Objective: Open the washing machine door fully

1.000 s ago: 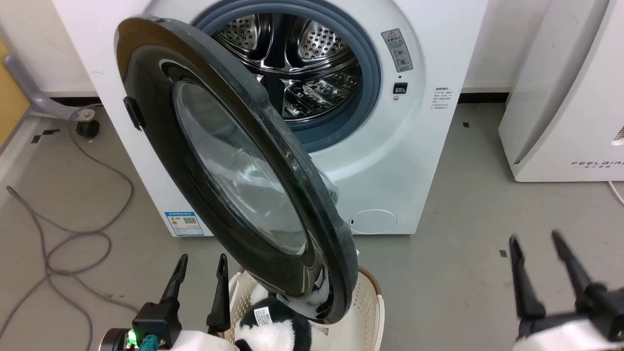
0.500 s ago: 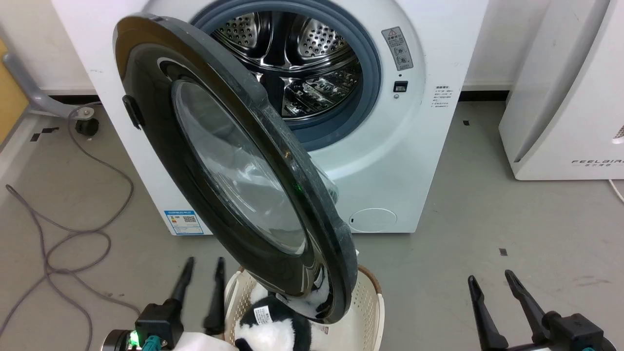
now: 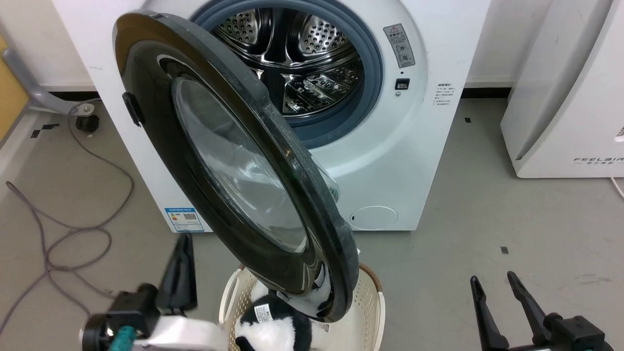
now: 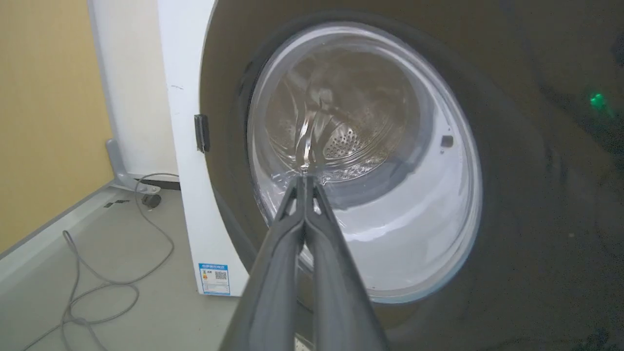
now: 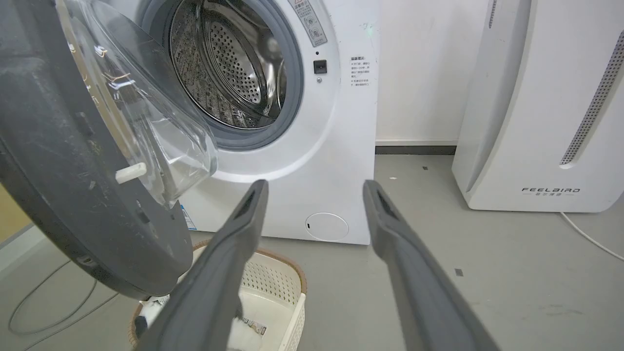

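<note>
**Left gripper (image 4: 303, 179) shut and empty, facing the half-open door (image 4: 516, 209)**

Its two fingers press together with nothing between them, pointing at the door's glass window (image 4: 390, 122) from the near left. The door stands swung out from the washing machine (image 3: 390, 161), hinged on the left, its lower edge above a white basket (image 3: 376, 304) holding a plush toy (image 3: 273, 329). The right gripper (image 3: 493, 280), near right, is spread wide and empty.

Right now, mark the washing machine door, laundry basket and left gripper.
washing machine door (image 3: 234, 163), head view, glass window.
laundry basket (image 3: 368, 306), head view, perforated right wall.
left gripper (image 4: 304, 179), left wrist view, closed fingertips.
</note>
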Tool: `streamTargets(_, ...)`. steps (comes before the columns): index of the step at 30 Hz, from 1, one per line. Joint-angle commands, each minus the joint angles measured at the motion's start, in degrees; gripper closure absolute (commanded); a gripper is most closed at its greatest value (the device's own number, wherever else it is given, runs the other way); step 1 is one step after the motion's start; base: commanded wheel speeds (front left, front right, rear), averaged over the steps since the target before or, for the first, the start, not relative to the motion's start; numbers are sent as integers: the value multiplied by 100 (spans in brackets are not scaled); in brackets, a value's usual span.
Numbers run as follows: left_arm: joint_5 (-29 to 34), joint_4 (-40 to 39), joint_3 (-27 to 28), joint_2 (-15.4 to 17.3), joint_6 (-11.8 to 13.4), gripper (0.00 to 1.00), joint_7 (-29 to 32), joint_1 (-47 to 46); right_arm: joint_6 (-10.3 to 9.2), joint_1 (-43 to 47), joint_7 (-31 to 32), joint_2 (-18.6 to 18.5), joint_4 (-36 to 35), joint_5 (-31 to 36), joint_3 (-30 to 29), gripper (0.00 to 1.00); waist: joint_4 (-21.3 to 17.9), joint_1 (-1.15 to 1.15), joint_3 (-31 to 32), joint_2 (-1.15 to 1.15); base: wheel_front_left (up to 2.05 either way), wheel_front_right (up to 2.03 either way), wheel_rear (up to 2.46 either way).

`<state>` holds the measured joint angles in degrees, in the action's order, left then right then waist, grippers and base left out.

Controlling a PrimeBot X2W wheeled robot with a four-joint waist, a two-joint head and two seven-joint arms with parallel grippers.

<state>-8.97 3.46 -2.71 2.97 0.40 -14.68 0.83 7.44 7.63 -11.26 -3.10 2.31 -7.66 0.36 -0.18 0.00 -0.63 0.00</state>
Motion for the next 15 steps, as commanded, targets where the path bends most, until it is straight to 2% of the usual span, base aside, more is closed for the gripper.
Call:
streamTargets(1, -42, -282, 56, 19, 67, 100, -32, -164, 5, -118, -48, 22, 21, -27, 3, 0, 9, 0, 2, 0, 0, 0, 0)
streamTargets(10, 37, -1953, 190, 51, 338, 100, 18, -824, 5, -106, -31, 22, 50, -36, -18, 0, 65, 0, 50, 0, 0, 0, 0)
streamTargets(15, 22, -2691, -154, 29, 345, 100, 45, -1446, 5, -75, -46, 22, 86, -76, -59, 0, 115, 0, 78, 0, 0, 0, 0)
